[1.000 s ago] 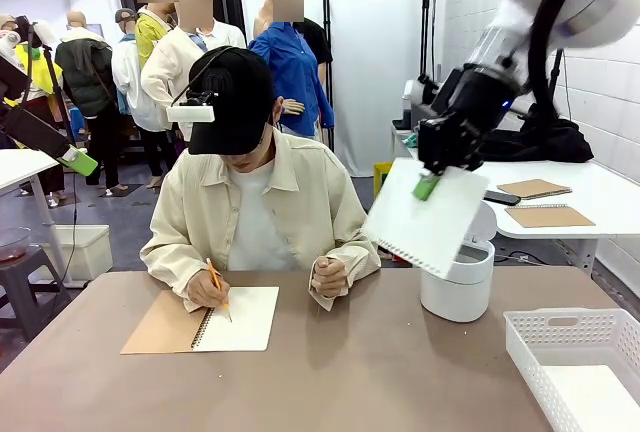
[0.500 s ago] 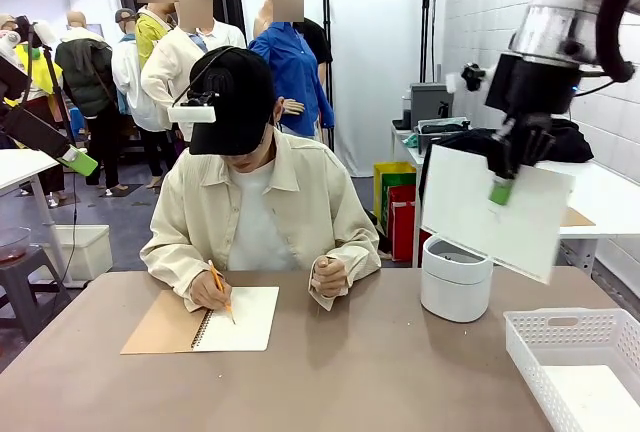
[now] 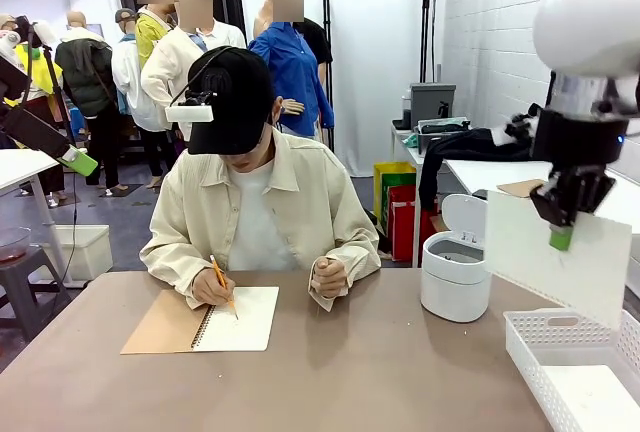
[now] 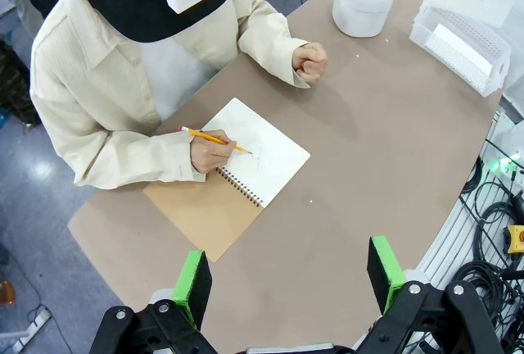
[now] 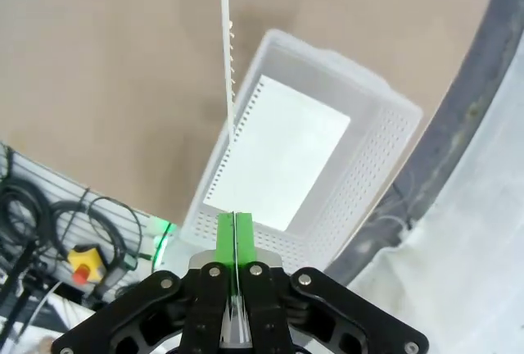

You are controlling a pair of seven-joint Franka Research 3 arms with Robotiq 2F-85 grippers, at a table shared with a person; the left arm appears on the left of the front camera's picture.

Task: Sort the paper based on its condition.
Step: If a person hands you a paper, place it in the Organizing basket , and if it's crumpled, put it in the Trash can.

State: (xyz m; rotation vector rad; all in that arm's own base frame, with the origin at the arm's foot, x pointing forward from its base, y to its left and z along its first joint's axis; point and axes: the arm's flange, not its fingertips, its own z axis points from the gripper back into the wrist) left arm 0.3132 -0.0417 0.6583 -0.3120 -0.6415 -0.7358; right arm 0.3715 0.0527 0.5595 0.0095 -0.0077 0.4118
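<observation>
My right gripper point(image 3: 562, 236) is shut on a flat white sheet of paper point(image 3: 560, 257) that hangs in the air above the white basket point(image 3: 530, 342) at the table's right end. From the right wrist, the paper point(image 5: 228, 67) is edge-on between the green pads point(image 5: 225, 239), with the basket point(image 5: 385, 157) below holding another white sheet point(image 5: 286, 153). My left gripper point(image 4: 288, 276) hangs open high above the table, over its near edge. Across the table a person's hand point(image 3: 205, 290) writes with a pencil in an open spiral notebook point(image 3: 240, 317).
A white round lidded bin point(image 3: 456, 280) stands open at the far right of the brown table point(image 3: 380, 372), just left of the basket. The person's other fist point(image 3: 328, 277) rests on the table near the middle. Cables lie coiled past the table's near edge.
My right arm has carried the paper rightward, from above the white bin to above the basket. The person keeps writing.
</observation>
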